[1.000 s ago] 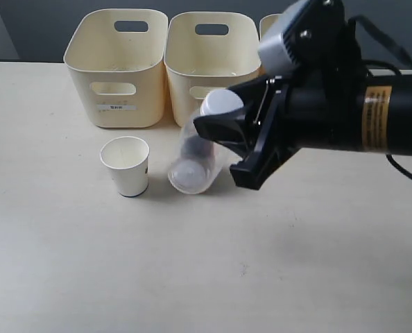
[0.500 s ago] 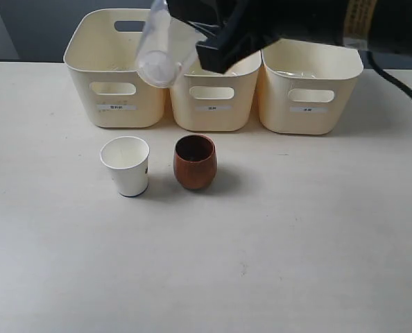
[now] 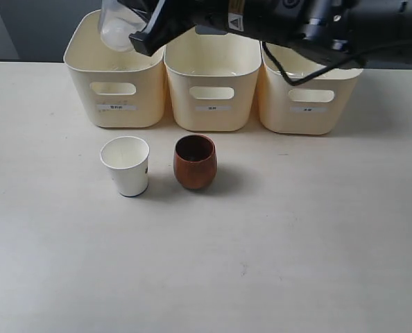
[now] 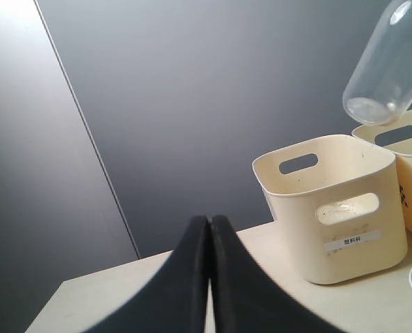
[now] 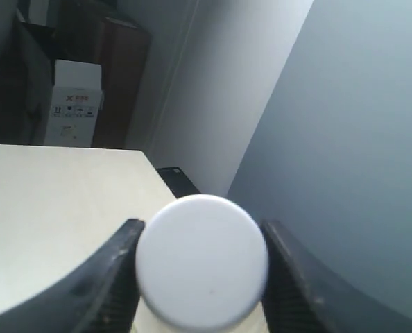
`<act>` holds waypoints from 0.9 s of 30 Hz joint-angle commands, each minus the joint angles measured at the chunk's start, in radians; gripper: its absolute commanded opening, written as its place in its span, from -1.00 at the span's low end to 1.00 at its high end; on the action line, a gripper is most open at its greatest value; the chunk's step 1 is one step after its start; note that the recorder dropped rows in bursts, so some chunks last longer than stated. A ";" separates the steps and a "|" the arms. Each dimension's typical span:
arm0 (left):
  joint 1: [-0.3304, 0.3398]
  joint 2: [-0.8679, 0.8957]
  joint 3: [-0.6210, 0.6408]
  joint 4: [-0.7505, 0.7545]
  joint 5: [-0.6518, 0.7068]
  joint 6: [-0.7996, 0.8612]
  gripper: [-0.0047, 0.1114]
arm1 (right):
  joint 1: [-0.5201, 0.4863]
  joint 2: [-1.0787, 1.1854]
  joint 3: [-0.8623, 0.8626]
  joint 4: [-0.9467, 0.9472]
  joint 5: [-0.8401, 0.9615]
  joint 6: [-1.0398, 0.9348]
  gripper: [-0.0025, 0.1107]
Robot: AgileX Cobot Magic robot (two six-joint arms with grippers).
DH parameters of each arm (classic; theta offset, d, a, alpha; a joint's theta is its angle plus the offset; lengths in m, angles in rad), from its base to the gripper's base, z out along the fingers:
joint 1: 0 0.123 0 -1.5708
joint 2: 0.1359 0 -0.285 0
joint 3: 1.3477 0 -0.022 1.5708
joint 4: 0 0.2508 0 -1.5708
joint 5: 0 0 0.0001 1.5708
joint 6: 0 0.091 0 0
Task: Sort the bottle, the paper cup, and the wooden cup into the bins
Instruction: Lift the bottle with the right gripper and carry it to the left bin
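Pale, matte table (image 3: 296, 263) in front of a dark grey wall (image 4: 192, 83). Along the far edge, 3 cream bins (image 3: 211, 83) in a row, close side by side. In front of them, toward the left: paper cup (image 3: 126, 165) upright, wooden cup (image 3: 195, 161) upright just beside it, not touching.

Bottle (image 3: 116, 28) up in the air, tilted, base lowest, near the leftmost bin (image 3: 116, 76); whether straight over its opening, cannot tell. Clamped at the cap end by the right gripper (image 3: 149, 33). Left gripper (image 4: 209, 232) pressed closed, grasping nothing.
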 commanded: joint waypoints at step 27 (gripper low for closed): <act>-0.001 -0.002 0.002 0.000 -0.006 -0.002 -0.92 | -0.003 0.421 -0.410 0.199 0.238 -0.177 -0.97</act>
